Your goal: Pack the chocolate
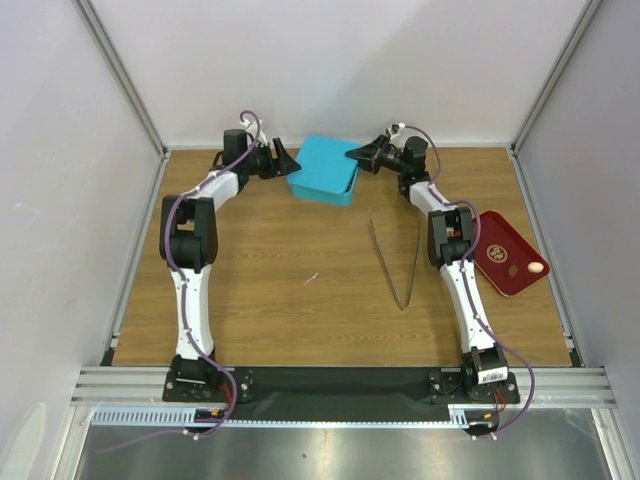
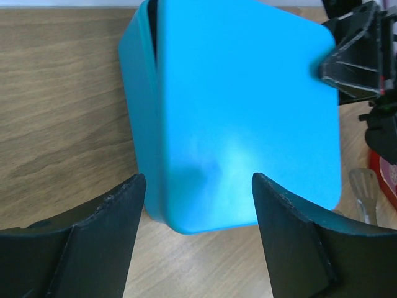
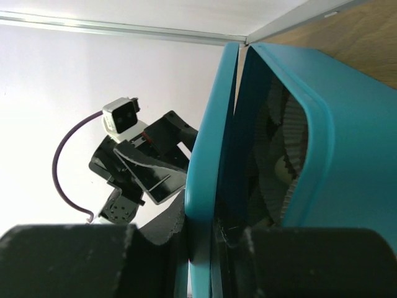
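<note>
1. Chocolate (image 1: 537, 267): one pale piece lies on the red tray (image 1: 497, 250), well apart from the teal box (image 1: 322, 172). Inside the box, among paper cups (image 3: 273, 124), a pale rounded shape is visible, probably another piece.
2. Lid (image 3: 203, 186): ajar, with a gap open to the box body.
3. Right gripper (image 1: 355, 154): clenched on the lid's rim.
4. Left gripper (image 2: 198, 180): released, fingers straddling the box's near corner, no contact evident.
5. Step judged: lid handling, packing incomplete.
6. Next move calls for keeping the lid open, steadying the box, and fetching the tray piece; the tweezers (image 1: 405, 300) lie unused.
</note>
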You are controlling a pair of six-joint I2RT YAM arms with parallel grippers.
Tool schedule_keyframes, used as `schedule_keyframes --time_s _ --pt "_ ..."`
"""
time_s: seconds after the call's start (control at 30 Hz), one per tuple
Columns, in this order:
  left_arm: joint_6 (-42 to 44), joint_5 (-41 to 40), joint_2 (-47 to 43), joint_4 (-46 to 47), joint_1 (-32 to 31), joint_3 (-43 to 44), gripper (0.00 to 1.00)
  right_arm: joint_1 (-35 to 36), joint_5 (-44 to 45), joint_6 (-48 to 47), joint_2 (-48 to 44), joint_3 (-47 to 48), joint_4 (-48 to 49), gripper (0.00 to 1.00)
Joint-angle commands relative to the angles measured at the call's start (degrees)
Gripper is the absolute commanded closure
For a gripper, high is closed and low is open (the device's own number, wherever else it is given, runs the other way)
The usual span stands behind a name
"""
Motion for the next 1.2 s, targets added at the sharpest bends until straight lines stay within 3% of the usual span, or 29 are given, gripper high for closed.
schedule_keyframes --time_s 0.0,0.23,0.37,0.47,0.83,1.17 --pt "0.2 0.0 2.3 -0.5 0.3 3.0 0.25 -0.4 -0.8 -1.4 0.7 1.4 -0.5 1.00" --pt "0.2 -0.3 4.8 -3.6 -0.1 6.5 0.28 -0.7 -0.7 -3.2 0.7 1.9 -2.8 0.83" --pt "0.3 -1.1 5.2 -4.5 -0.2 7.2 0.28 -1.2 -0.1 -3.7 0.6 1.9 -3.6 0.64" --pt "0.3 -1.1 5.4 -4.7 -0.2 7.4 0.28 -1.6 0.4 -4.6 0.0 1.8 -4.3 0.59" --pt "0.4 -1.0 5.7 -5.1 -0.2 8.0 0.28 -3.4 2.9 -7.4 -2.8 -0.2 -6.0 0.54" --pt "0.0 0.3 5.5 -4.6 -0.2 7.9 0.27 -5.0 4.9 -12.9 -7.0 -2.4 -12.1 0.57"
